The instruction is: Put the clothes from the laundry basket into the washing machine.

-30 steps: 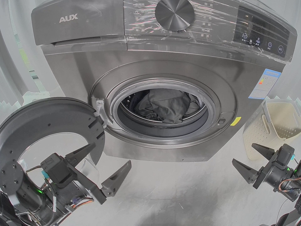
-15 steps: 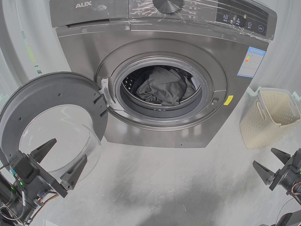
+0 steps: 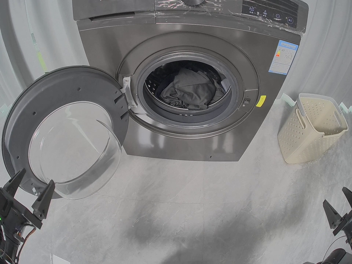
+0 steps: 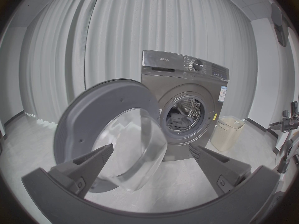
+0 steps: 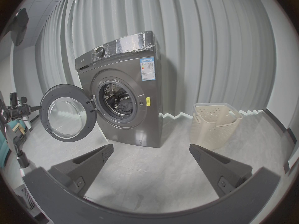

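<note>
Washing machine: the grey front-loader (image 3: 110, 48) stands on the floor against a pale pleated curtain (image 3: 330, 55), its round opening facing the robot and clear film wrapped over its control panel.
Door: the round door (image 3: 55, 88) is swung wide open on the hinge at the robot's left of the opening, and its clear bowl-shaped window faces outward.
Clothes: a dark grey bundle of clothes (image 3: 189, 90) lies inside the drum, piled against the lower back of it and well inside the rubber seal.
Laundry basket: the cream perforated laundry basket (image 3: 293, 136) stands upright on the floor just beside the machine, on the robot's right, with its open top showing its own dotted inner walls.
Left pincer: the left pincer (image 3: 36, 176) hangs low at the robot's left, near the lower rim of the open door but apart from it; its two fingers are spread wide and grip nothing.
Right pincer: the right pincer (image 3: 334, 195) sits low at the robot's right, well apart from the basket; its fingers are likewise spread wide with nothing between them.
Floor: light grey tiles (image 3: 183, 209) lie between both pincers and the machine.
</note>
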